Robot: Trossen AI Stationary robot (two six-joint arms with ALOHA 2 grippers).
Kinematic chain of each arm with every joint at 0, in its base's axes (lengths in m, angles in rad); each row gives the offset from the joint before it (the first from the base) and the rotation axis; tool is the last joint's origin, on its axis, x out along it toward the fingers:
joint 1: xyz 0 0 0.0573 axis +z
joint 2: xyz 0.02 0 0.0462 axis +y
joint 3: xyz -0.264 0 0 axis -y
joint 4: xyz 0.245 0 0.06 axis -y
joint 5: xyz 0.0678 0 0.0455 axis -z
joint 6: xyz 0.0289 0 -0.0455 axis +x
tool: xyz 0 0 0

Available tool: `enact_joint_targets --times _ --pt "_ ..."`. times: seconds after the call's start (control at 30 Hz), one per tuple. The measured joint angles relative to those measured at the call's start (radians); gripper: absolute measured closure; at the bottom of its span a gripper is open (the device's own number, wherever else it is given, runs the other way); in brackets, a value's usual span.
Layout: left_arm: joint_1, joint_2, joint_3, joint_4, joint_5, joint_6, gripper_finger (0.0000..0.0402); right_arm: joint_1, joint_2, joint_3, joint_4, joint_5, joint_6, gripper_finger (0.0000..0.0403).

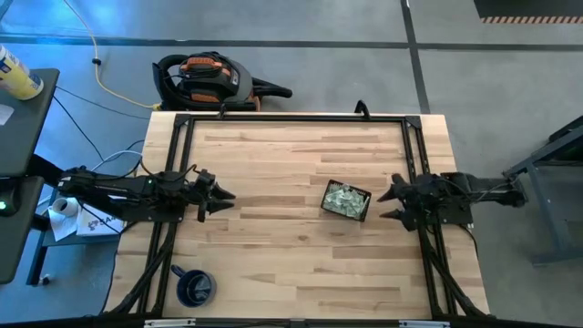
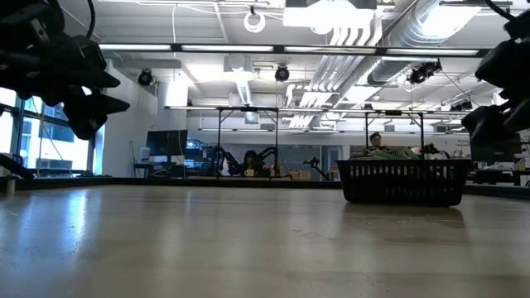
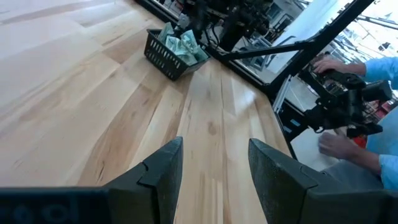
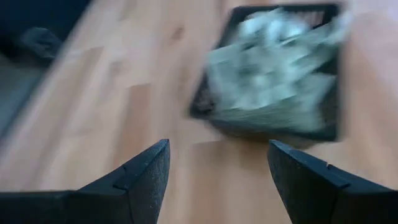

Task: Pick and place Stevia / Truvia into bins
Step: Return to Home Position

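Observation:
The small square black tray (image 1: 346, 201) stands right of the table's middle, heaped with pale green and white sachets (image 4: 273, 68); it also shows in the low view (image 2: 403, 182) and the left wrist view (image 3: 176, 49). No sachet shows loose on the table. My right gripper (image 1: 390, 203) hovers open just to the tray's right, off the table, holding nothing; its wrist view (image 4: 217, 168) looks down on the tray. My left gripper (image 1: 228, 199) is open and idle at the table's left side, its fingers apart above bare wood in its wrist view (image 3: 214, 165).
A dark blue mug (image 1: 194, 287) stands near the table's near left corner. A black frame (image 1: 291, 119) runs along the table's far edge and sides. Bare wood lies between the left gripper and the tray. A person's hands (image 3: 339, 143) work a controller beyond the table's right edge.

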Motion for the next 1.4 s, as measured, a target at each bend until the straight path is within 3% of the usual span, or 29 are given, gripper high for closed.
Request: enact_joint_targets --times 0.13,0.3,0.4,0.6,0.7,0.93,1.23,1.4 --pt "0.000 0.000 0.000 0.000 0.000 0.000 0.0186 -0.021 0.000 -0.005 -0.008 0.147 0.063 0.0144" --pt "0.000 0.000 0.000 -0.001 0.000 0.000 0.0185 -0.023 0.000 -0.004 0.025 0.206 0.038 0.0144" --pt "0.000 0.000 0.001 -0.001 -0.001 0.000 0.0185 -0.026 0.000 -0.003 0.156 0.225 0.075 0.0144" --pt "0.000 0.000 0.001 -0.002 -0.002 0.000 0.0186 0.032 0.012 -0.136 0.702 0.216 -0.284 0.0144" --pt "0.000 0.000 0.001 -0.002 -0.003 0.000 0.0186 0.048 0.029 -0.160 0.812 0.221 -0.261 0.0144" --pt "0.000 0.000 0.001 -0.002 -0.003 0.000 0.0186 -0.001 0.000 -0.161 0.860 0.198 -0.235 0.0144" --pt "0.000 0.000 0.002 -0.003 -0.003 0.000 0.0186 -0.158 -0.001 -0.161 0.768 0.078 -0.298 0.0144" --pt "0.000 0.000 0.002 -0.003 -0.003 0.000 0.0185 -0.170 -0.001 -0.162 0.767 0.068 -0.305 0.0144"
